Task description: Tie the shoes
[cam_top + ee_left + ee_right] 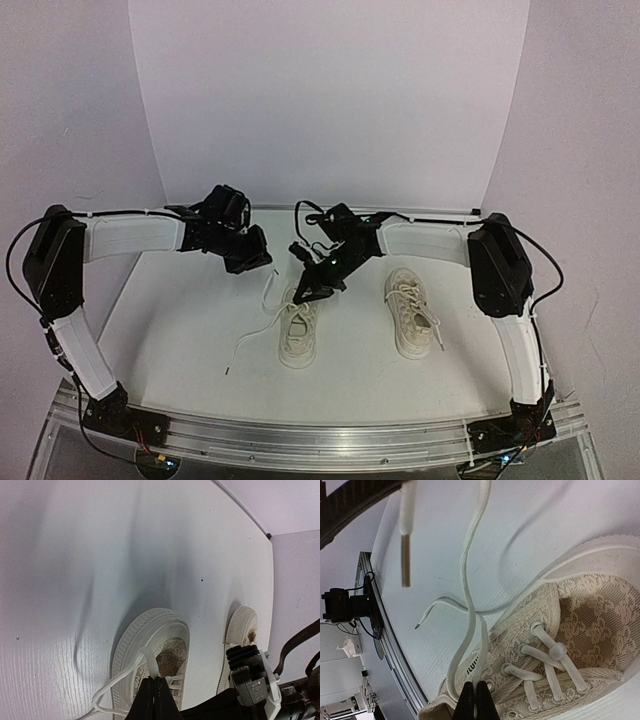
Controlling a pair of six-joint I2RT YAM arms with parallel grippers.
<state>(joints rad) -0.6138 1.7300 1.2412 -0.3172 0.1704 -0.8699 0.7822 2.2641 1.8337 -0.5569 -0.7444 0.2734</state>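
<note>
Two cream-white sneakers lie on the white table, toes away from me: the left shoe (pixel 298 332) and the right shoe (pixel 410 312). My left gripper (pixel 266 262) hovers just behind and left of the left shoe, shut on a white lace (pixel 150 661) close to its end. In the left wrist view that shoe (pixel 150 630) lies below the fingers. My right gripper (pixel 303 296) is over the left shoe's tongue, shut on the other lace (pixel 470 595) beside the eyelets (pixel 530 652). A loose lace end (pixel 245 348) trails left across the table. The right shoe looks tied.
An aluminium rail (pixel 320 437) runs along the table's near edge, with both arm bases on it. White backdrop walls stand behind and at both sides. The right shoe (pixel 241 627) lies well apart from the left one. The rail edge (pixel 375 605) shows at the left of the right wrist view.
</note>
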